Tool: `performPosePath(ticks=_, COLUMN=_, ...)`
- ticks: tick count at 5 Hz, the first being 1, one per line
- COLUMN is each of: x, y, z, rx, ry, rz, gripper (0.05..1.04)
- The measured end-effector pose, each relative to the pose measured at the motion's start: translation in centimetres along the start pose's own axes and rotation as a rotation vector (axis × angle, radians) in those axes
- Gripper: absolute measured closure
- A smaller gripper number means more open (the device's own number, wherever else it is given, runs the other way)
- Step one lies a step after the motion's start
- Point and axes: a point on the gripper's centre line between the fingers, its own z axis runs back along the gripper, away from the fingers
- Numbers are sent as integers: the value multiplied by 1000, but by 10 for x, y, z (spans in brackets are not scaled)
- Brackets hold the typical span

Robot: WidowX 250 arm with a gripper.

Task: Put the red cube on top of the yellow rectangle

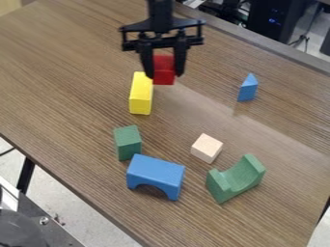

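1 green block (pixel 128 144) near the yellow rectangle (pixel 141 94)

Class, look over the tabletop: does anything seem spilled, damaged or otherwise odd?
Nothing stands out. The red cube is off the table, but the gripper holds it, which fits the task; no spill or damage shows on the tabletop.

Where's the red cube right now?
In the camera view, the red cube is near the top, between the gripper's fingers, just right of the yellow rectangle's far end.

Soft light, pale glare across tabletop (pixel 278 126)
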Motion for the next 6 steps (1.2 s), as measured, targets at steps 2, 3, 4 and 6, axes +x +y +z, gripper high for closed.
performPosePath(ticks=2, x=5, y=31, z=-6, rx=-7, ry=67, rz=55, gripper=545)
performPosePath(ticks=3, x=5, y=31, z=-5, rx=-8, ry=67, rz=53, gripper=545)
performPosePath(ticks=4, x=2, y=27, z=-6, rx=12, ry=69, rz=41, gripper=545)
performPosePath(ticks=6, x=-2, y=20, z=-7, rx=18, ry=70, rz=10, gripper=545)
